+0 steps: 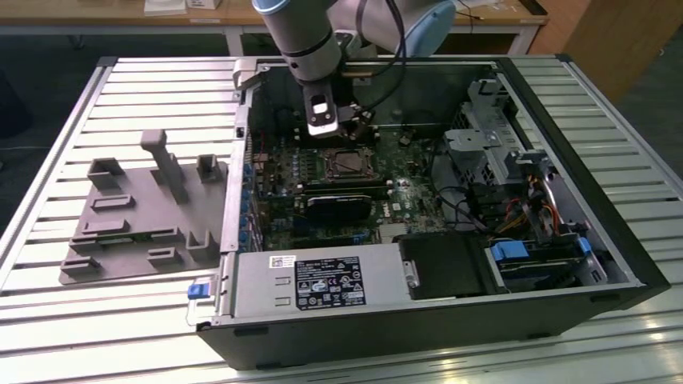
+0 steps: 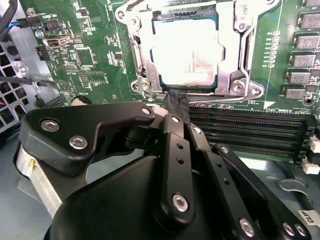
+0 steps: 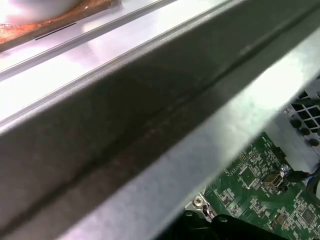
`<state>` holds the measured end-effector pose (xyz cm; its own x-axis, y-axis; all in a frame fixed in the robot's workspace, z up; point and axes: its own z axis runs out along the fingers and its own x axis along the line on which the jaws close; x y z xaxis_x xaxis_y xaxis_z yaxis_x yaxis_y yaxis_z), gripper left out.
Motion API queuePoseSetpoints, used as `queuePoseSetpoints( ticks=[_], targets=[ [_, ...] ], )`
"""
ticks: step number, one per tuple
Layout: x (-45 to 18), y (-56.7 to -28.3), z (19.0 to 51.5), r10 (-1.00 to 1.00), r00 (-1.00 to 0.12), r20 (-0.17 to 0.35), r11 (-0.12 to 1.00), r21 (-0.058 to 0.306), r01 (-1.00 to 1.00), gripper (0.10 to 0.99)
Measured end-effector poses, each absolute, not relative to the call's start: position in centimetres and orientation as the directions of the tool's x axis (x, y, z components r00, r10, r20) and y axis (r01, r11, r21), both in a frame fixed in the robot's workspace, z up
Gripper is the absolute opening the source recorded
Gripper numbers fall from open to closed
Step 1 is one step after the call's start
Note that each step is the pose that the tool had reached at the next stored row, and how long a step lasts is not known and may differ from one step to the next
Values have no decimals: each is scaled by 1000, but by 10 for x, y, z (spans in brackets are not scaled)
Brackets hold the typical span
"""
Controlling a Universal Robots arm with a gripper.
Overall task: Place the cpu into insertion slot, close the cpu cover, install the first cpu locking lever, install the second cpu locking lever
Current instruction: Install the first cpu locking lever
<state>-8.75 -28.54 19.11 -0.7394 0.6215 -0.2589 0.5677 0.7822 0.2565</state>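
My claw (image 2: 175,100) hangs low inside the open computer case (image 1: 597,240), fingers drawn together until the tips meet, right at the edge of the insertion slot (image 2: 235,88) that faces the long black memory slots (image 2: 250,131). Whether something thin is pinched between those tips I cannot tell. The cpu (image 2: 187,50) already lies flat in the slot, its dull silver top facing up, and the cpu cover (image 2: 241,45) appears to lie down around it, the chip showing through its square window. Green motherboard (image 2: 95,55) spreads out on every side of the socket. In the exterior view my claw (image 1: 357,132) reaches down from the arm to just beside the socket, with the silver power supply (image 1: 315,284) at the case's near end. The case rests on a slatted table (image 1: 96,320), where a grey fixture (image 1: 139,216) with upright posts sits toward the exterior view's left. In the first wrist view a grey metal case wall (image 3: 150,125) runs close across, with a corner of the board beyond it.
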Motion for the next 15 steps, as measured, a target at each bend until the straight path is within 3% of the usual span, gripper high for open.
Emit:
queuePoseSetpoints(
  ticks=[15],
  targets=[
    [-88, -280, 189, 626, -735, -259, 779, 257, 573, 102]
  ],
)
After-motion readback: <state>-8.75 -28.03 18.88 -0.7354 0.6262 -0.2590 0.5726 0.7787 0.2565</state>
